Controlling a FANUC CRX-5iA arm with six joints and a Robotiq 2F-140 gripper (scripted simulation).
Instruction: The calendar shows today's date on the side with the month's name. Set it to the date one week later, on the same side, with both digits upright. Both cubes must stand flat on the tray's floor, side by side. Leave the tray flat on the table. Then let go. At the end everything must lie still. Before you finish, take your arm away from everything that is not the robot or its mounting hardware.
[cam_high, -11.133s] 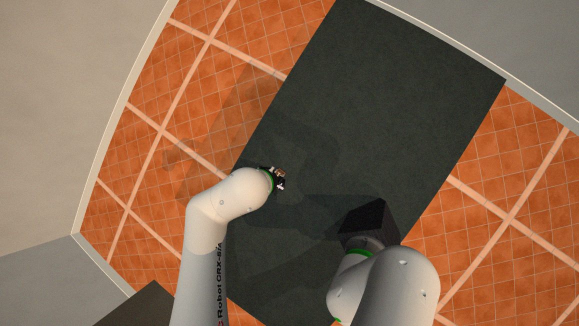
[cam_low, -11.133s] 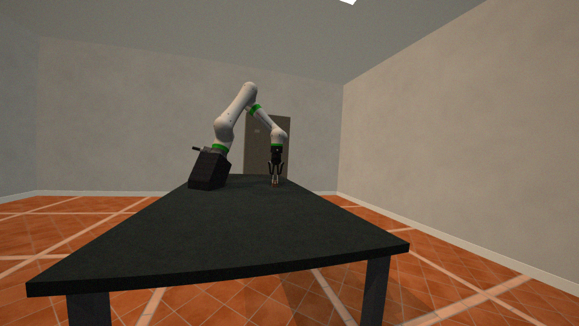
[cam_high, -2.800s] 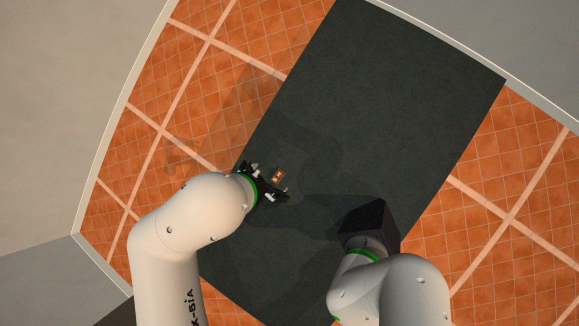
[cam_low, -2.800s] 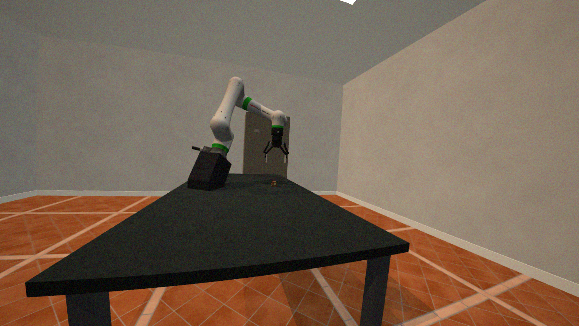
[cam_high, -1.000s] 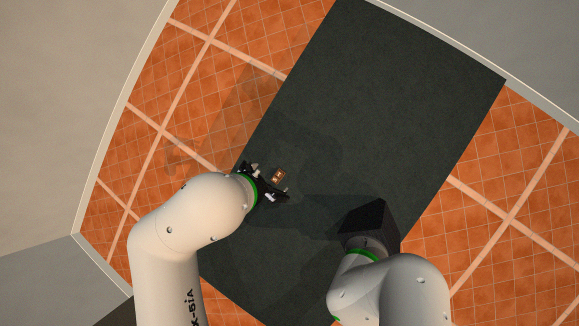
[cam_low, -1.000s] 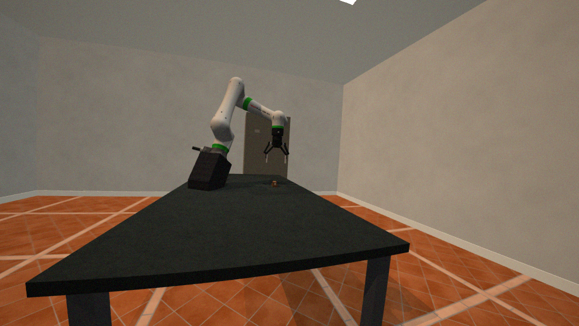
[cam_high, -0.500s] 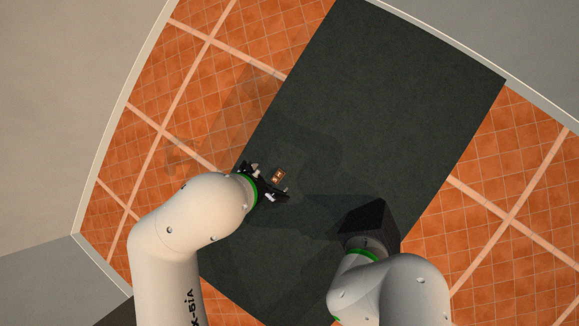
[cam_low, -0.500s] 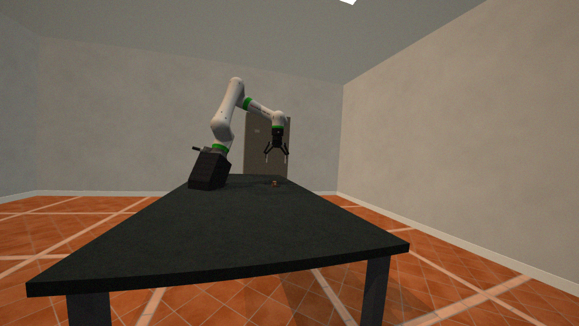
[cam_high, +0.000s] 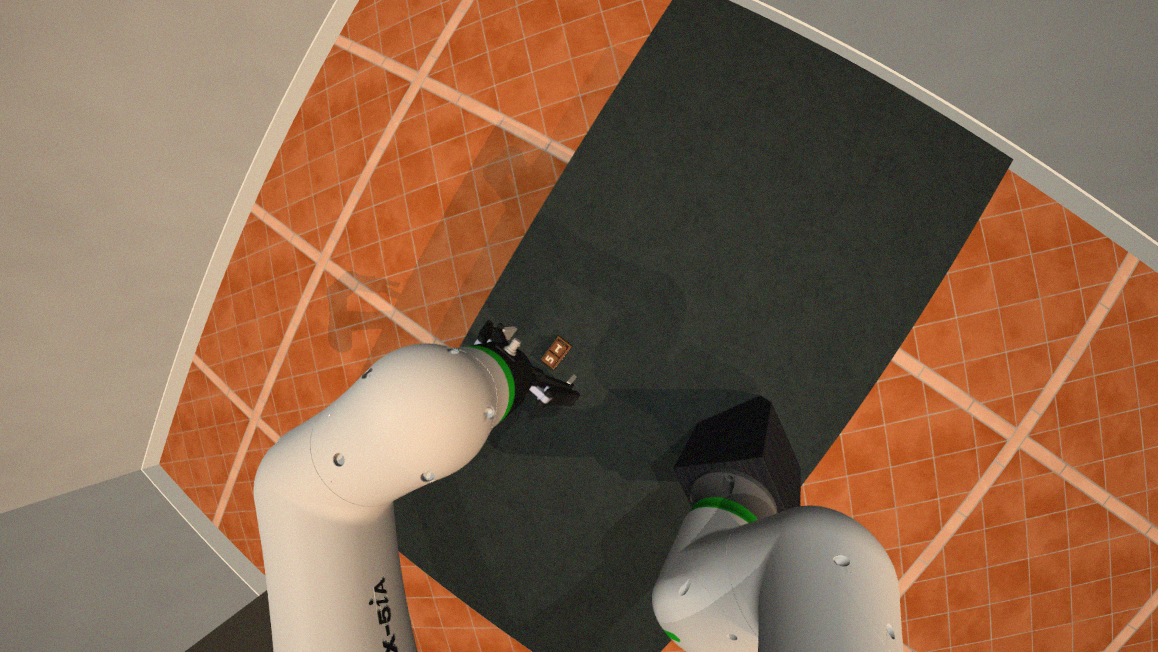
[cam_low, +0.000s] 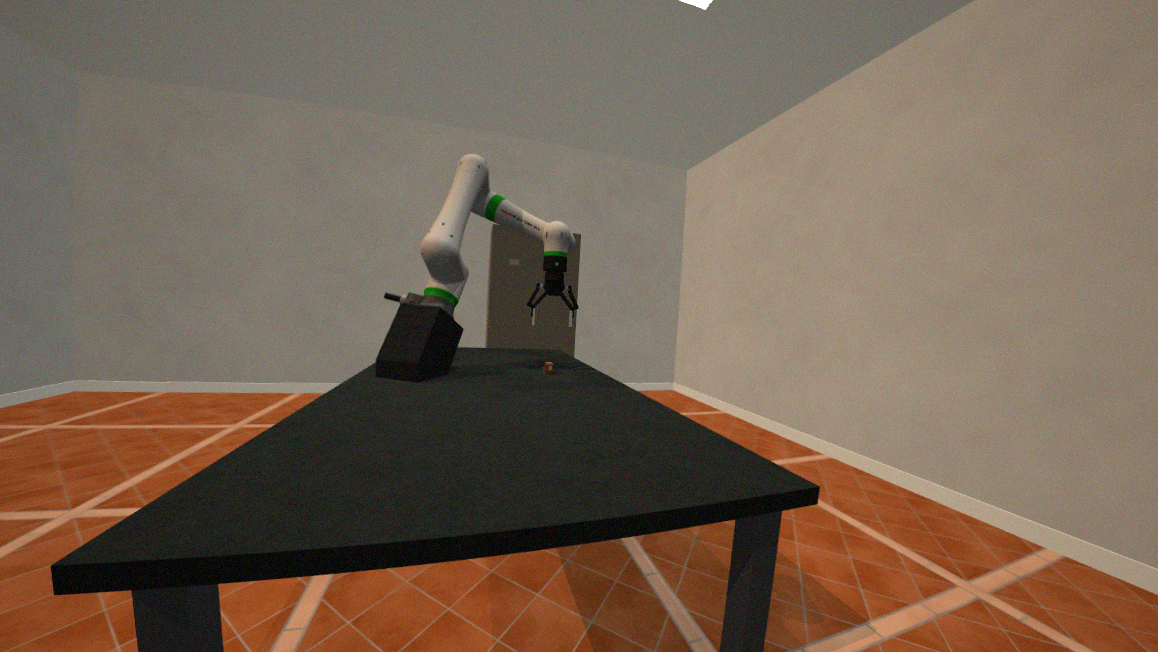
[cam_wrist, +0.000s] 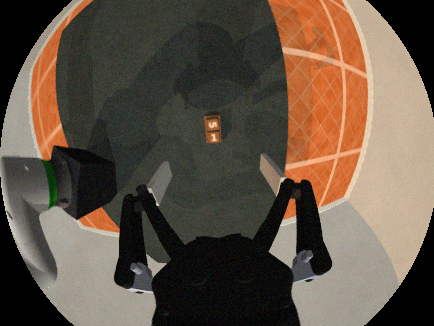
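- The calendar (cam_high: 556, 353) (cam_low: 548, 368) (cam_wrist: 212, 129) sat on the dark table (cam_high: 769, 202) (cam_low: 445, 461) (cam_wrist: 240, 50), near one long edge and well apart from the black mount (cam_high: 729, 441) (cam_low: 417, 340) (cam_wrist: 87, 182).
- Two brown cubes showed in it, side by side. Pale digits faced up: a 5 on one cube (cam_high: 550, 358) (cam_wrist: 213, 124), a 1 on the other cube (cam_high: 559, 346) (cam_wrist: 214, 137).
- A thin dark line ran between the cubes in the wrist view; whether they touched could not be told.
- Month name not readable in any view. Which side bore it, and what the upright faces showed, could not be told either.
- Tray detail too small to judge whether both cubes stood flat on its floor.
- Gripper (cam_high: 541, 356) (cam_low: 551, 319) (cam_wrist: 215, 165) wide open, nothing between its fingers. It hung above the table, pointing down, its pale fingertips clear of the calendar.
- The white arm (cam_high: 324, 518) (cam_low: 453, 202) (cam_wrist: 22, 175) rose from the mount, bent over at its top joint and reached across to the gripper. Green rings marked its joints.
- Behind the arm, in the exterior view, stood a brown door (cam_low: 514, 287). Orange tiles (cam_high: 972, 323) (cam_low: 891, 526) (cam_wrist: 327, 125) covered the floor around the table.

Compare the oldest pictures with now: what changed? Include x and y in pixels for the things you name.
The gripper (cam_high: 541, 355) (cam_low: 551, 319) (cam_wrist: 215, 165) rose well above the calendar (cam_high: 555, 352) (cam_low: 548, 368) (cam_wrist: 213, 131) and opened wide; its fingers had stood close together down at it, apparently gripping there. The black base (cam_high: 764, 407) (cam_low: 397, 372) (cam_wrist: 100, 200) stayed put; the calendar sits in about the same spot.
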